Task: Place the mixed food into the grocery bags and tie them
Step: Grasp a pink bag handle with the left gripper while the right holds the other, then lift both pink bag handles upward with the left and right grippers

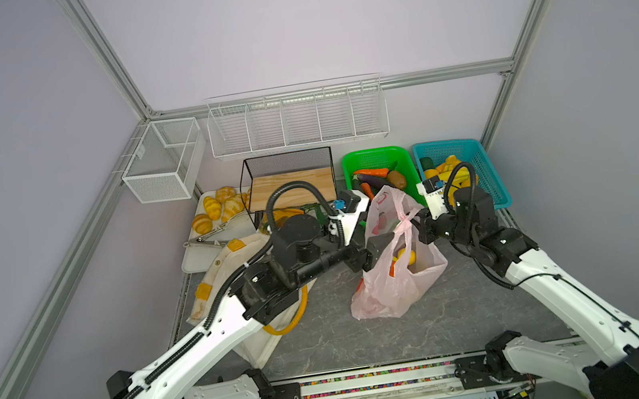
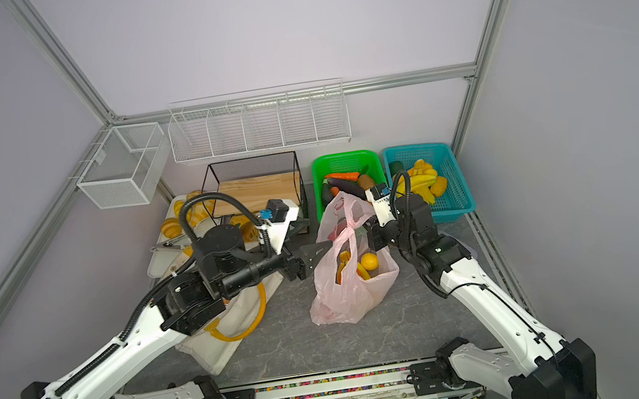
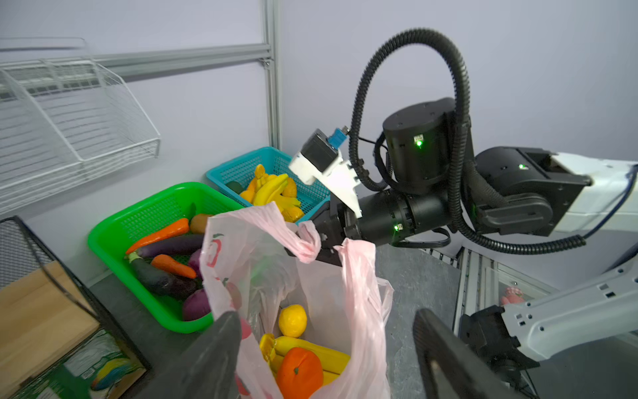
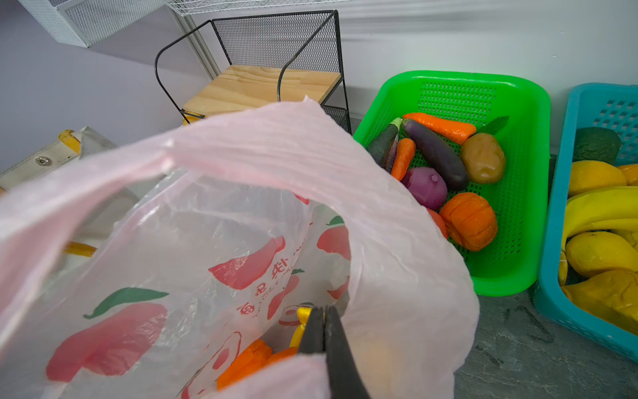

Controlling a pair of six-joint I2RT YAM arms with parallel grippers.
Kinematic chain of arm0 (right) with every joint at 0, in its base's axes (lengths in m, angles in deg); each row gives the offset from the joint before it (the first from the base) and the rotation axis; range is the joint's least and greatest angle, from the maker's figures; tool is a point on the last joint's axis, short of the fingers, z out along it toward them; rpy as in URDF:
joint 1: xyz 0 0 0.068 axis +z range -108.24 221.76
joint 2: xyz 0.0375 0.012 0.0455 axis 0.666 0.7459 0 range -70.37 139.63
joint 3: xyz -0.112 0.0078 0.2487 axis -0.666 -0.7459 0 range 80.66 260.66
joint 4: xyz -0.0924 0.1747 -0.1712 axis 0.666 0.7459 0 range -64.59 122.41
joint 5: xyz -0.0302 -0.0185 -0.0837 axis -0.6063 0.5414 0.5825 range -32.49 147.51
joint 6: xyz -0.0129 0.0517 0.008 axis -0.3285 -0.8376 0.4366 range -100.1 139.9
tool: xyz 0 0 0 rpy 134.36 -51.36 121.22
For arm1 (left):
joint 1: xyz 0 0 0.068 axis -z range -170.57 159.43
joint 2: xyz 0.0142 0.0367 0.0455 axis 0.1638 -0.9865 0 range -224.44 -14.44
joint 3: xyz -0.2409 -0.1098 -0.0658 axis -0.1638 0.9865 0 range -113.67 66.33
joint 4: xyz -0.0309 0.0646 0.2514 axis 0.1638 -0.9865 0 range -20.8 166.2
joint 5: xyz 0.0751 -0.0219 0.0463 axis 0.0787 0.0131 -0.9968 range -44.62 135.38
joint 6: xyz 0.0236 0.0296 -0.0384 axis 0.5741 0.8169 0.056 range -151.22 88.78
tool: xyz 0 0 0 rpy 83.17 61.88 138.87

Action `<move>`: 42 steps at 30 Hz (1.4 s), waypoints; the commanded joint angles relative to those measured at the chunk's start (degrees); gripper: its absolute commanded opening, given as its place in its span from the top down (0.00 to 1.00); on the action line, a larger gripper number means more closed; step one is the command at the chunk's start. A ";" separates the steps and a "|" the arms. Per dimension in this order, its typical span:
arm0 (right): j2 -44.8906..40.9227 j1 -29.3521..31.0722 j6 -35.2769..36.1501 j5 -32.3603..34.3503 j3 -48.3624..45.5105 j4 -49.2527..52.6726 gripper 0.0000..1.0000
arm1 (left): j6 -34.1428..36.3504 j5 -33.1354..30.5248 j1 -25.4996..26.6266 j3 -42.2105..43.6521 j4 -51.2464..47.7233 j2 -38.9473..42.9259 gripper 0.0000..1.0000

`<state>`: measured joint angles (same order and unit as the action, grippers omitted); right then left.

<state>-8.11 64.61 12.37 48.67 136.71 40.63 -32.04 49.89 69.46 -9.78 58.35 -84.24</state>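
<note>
Pink bag (image 1: 388, 288) stood on the surface (image 1: 450, 317) w/ fruit (image 3: 298, 373) inside. R tool (image 4: 324, 328) was pinched shut on a handle (image 3: 305, 238). L tool (image 2: 318, 254) gaped open at the bag's side. Risk: the thin plastic could slip or tear under pull, so the bag sags and fruit spills.

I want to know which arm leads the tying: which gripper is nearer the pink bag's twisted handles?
Right. The right gripper is shut right at the handles of the pink bag, with plastic draped over it. The left gripper is open at the bag's side, short of the handles.
</note>
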 commanded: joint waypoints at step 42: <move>-11.97 3.54 -10.13 7.87 -7.54 -12.81 0.93 | -14.01 0.26 -21.64 13.30 11.53 12.48 0.19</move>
<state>-20.39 67.80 3.14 55.65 127.38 30.18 -50.81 54.29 44.26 4.27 73.21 -73.77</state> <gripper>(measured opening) 0.067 0.798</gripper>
